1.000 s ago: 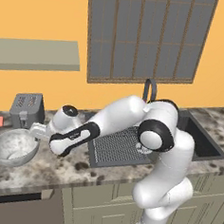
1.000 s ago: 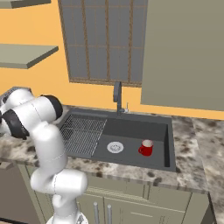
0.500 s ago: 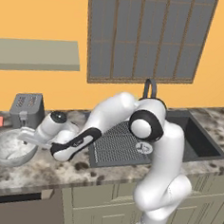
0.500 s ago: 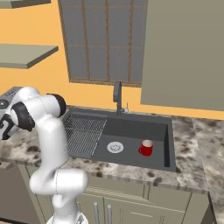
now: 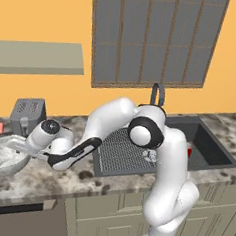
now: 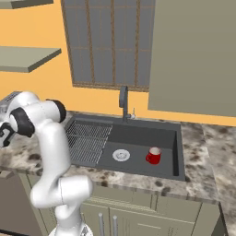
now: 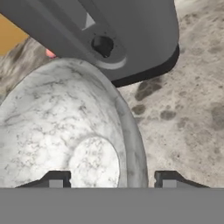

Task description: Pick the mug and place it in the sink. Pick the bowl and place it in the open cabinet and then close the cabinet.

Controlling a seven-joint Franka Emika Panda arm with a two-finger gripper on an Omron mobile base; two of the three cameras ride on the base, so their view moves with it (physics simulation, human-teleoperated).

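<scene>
hand view | bowl (image 7: 65, 131) cut off | toaster (image 7: 109, 30) cropped

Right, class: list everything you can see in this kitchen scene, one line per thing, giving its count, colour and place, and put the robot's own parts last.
bowl: one, grey-white marbled, on the counter at the far left, in front of the toaster.
toaster: one, grey, on the counter against the wall, behind the bowl.
mug: one, red, upright in the sink basin, right of the drain.
sink: one, dark grey, set in the counter, ribbed drainer on its left.
faucet: one, dark, behind the sink.
counter: one, speckled stone.
shelves: two, grey-green, on the orange wall.
window: one, grey slatted, above the sink.
gripper: one, dark fingers straddling the bowl's rim, one inside, one outside.
</scene>
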